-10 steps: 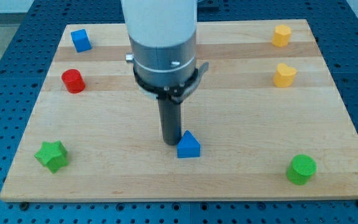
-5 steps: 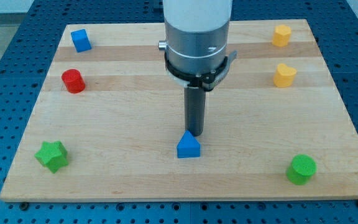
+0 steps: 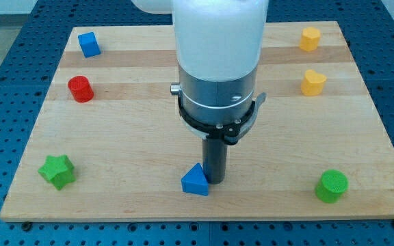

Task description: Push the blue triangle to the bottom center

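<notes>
The blue triangle [image 3: 195,181] lies low on the bench [image 3: 135,137], a little left of centre along the bottom of the frame, close to the bench's lower edge. It is a small solid wedge in bright blue, lighter on its upper left face and darker on the front face, with its peak pointing up and slightly right.

My tip [image 3: 215,181] is down on the bench just to the right of the triangle, at the block's upper right side. It appears to touch that side, though the contact line is hard to make out. The end effector is only a straight dark rod: it has nothing that opens or closes and it holds nothing.

A blue cube [image 3: 89,44] sits at the upper left of the frame, with a red cylinder [image 3: 81,89] below it. A green star [image 3: 56,171] is at the lower left. Two yellow blocks are at the upper right, one [image 3: 310,38] near the top edge and the other [image 3: 313,83] beneath it. A green cylinder [image 3: 332,186] stands at the lower right.
</notes>
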